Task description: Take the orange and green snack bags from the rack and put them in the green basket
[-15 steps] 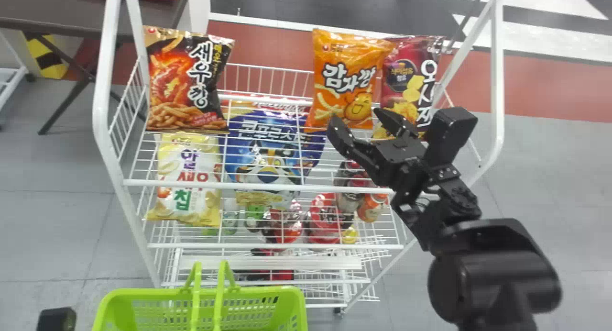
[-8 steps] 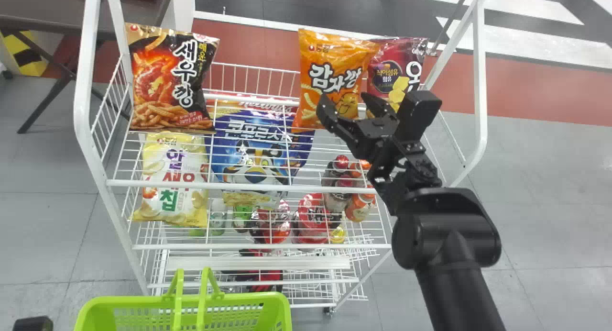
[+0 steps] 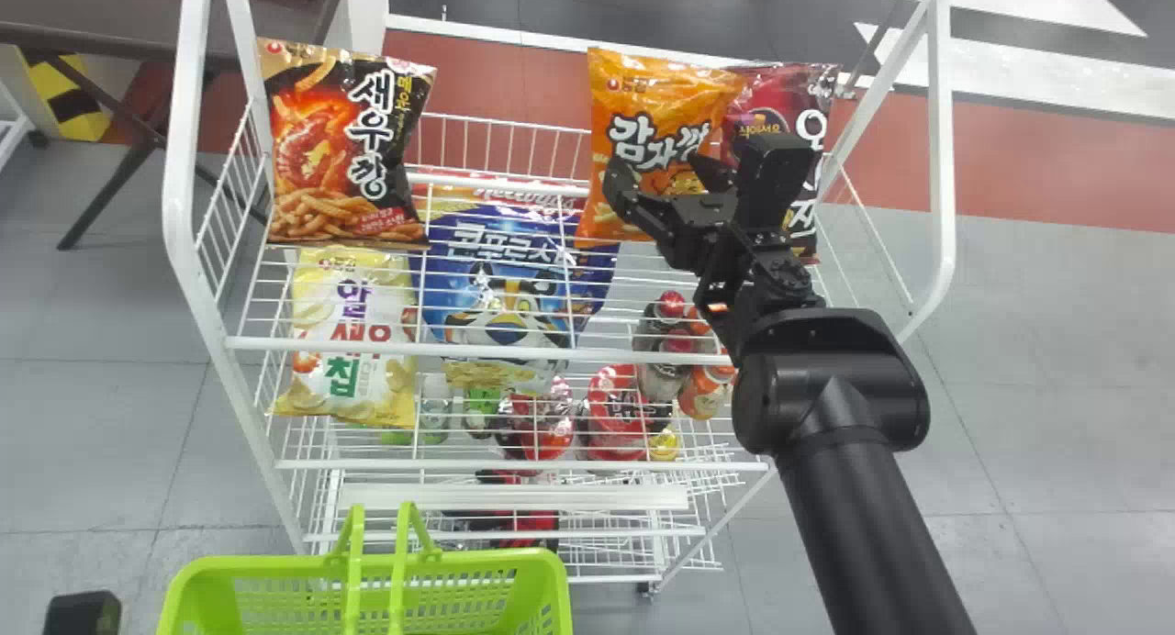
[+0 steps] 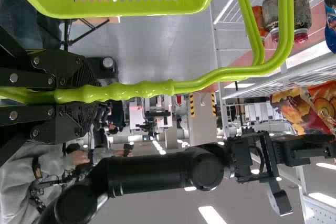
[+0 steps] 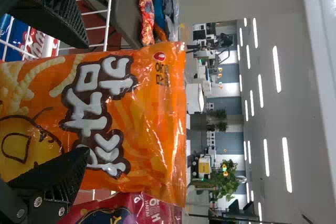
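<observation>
The right tool (image 3: pixel 657 167) gapes before the glossy orange bag (image 3: pixel 647 94).

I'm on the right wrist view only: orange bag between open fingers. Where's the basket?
Observer: Head view has the green basket on the robot's side of the rack, toward the left.
Operator: Anything holding it?
Observer: Yes, left wrist view: the left gripper is closed on its handle.
Operator: What's at the rack's left end, up top?
Observer: A black-and-red snack bag, standing by the left upright.
</observation>
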Motion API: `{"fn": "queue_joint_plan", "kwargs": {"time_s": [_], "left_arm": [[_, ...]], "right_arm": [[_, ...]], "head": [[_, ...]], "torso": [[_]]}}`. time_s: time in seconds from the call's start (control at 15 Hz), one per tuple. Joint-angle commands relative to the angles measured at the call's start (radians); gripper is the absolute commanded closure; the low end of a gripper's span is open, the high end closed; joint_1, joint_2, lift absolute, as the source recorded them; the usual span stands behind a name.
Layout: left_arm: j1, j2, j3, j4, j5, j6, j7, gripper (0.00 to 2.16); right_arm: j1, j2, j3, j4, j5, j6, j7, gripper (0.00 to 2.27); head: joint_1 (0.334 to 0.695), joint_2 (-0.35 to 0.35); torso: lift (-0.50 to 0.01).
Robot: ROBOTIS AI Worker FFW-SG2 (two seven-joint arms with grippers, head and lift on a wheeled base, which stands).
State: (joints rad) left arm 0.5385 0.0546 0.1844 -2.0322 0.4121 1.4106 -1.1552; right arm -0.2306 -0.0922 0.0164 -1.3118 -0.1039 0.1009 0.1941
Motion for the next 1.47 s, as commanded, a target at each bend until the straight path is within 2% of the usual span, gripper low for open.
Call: {"fn": "queue_joint_plan", "kwargs": {"time_s": [0.0, 0.13, 0.2, 0.27, 0.4, 0.47, 0.53, 0.73, 1.13, 1.4], "left_arm": [[0.0, -0.001, 0.004, 0.001, 0.001, 0.0, -0.001, 2.15], [0.0, -0.001, 0.004, 0.004, 0.001, 0.0, -0.001, 2.15], [0.0, -0.001, 0.004, 0.006, -0.001, 0.0, 0.0, 2.15], [0.0, -0.002, 0.003, 0.006, -0.001, 0.0, 0.0, 2.15], [0.0, -0.002, 0.004, 0.009, 0.001, 0.0, 0.0, 2.15], [-0.002, -0.002, 0.004, 0.01, -0.001, 0.0, 0.0, 2.15], [-0.002, -0.002, 0.004, 0.012, -0.001, 0.0, 0.0, 2.15], [-0.003, -0.004, 0.004, 0.013, -0.001, 0.0, 0.0, 2.15], [-0.003, -0.006, 0.003, 0.013, -0.001, 0.0, 0.0, 2.15], [-0.005, -0.006, -0.002, 0.012, -0.001, 0.0, 0.002, 2.15]], "right_arm": [[-0.035, 0.0, 0.008, 0.072, 0.01, -0.04, -0.007, 0.13], [-0.061, 0.0, 0.011, 0.114, 0.023, -0.062, -0.016, 0.22], [-0.076, 0.0, 0.013, 0.128, 0.032, -0.068, -0.015, 0.37], [-0.085, 0.0, 0.014, 0.14, 0.033, -0.065, -0.012, 0.63], [-0.085, 0.0, 0.02, 0.14, 0.03, -0.049, -0.012, 1.56], [-0.076, 0.0, 0.031, 0.129, 0.026, -0.046, -0.013, 1.92], [-0.07, 0.0, 0.034, 0.126, 0.027, -0.04, -0.013, 2.04], [-0.039, 0.0, 0.037, 0.083, 0.026, -0.031, -0.015, 2.16], [0.067, -0.003, 0.023, -0.164, 0.01, 0.086, -0.013, 2.16], [0.22, -0.049, 0.002, -0.463, -0.108, 0.233, -0.002, 2.16]], "head": [[0.695, -0.213], [0.695, -0.212], [0.695, -0.212], [0.695, -0.212], [0.695, -0.209], [0.695, -0.208], [0.695, -0.206], [0.695, -0.196], [0.695, -0.189], [0.695, -0.195]], "torso": [[0.0], [0.0], [0.0], [0.0], [0.0], [0.0], [0.0], [0.0], [0.0], [0.0]]}}
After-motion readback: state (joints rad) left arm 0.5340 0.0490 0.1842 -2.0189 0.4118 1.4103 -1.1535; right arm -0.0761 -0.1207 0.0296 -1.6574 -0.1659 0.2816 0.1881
